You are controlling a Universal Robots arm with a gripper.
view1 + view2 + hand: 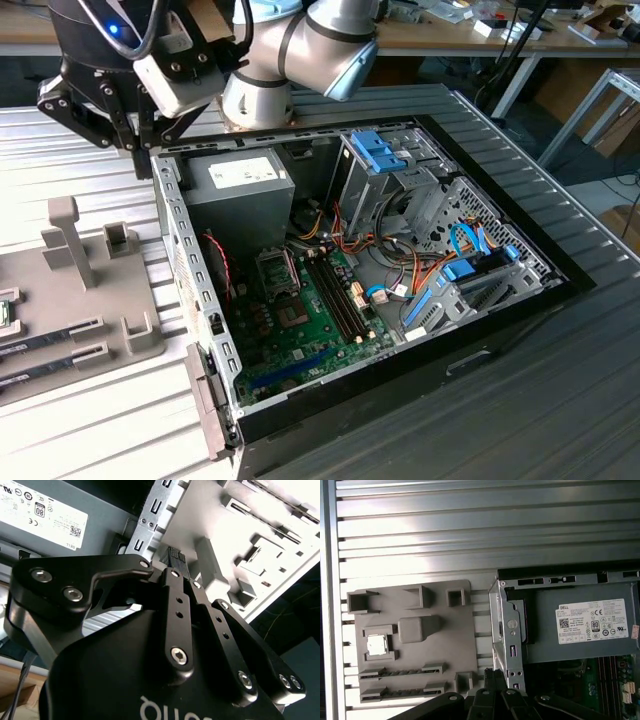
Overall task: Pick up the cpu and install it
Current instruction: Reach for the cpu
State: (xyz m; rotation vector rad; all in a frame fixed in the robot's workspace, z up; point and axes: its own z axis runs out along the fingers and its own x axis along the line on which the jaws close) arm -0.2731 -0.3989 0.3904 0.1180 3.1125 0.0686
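The cpu (376, 645), a small square chip with a dull silver lid, lies flat in a pocket of the grey holder tray (420, 680) in the first wrist view. In the exterior view it shows at the far left edge (4, 312) of that tray (140, 335). My gripper (143, 150) hangs above the gap between the tray and the open computer case, by the case's corner near the power supply. Its fingertips (494, 674) (172, 557) are pressed together with nothing between them. The cpu is well off to the side of the fingers.
The open case (195, 330) holds the grey power supply (245, 180), the green motherboard (310, 320) with its socket (275, 270), drive cages and loose cables. Two memory sticks (50, 345) lie in the tray, which also has upright posts (65, 235). All rests on a ribbed metal table (470, 530).
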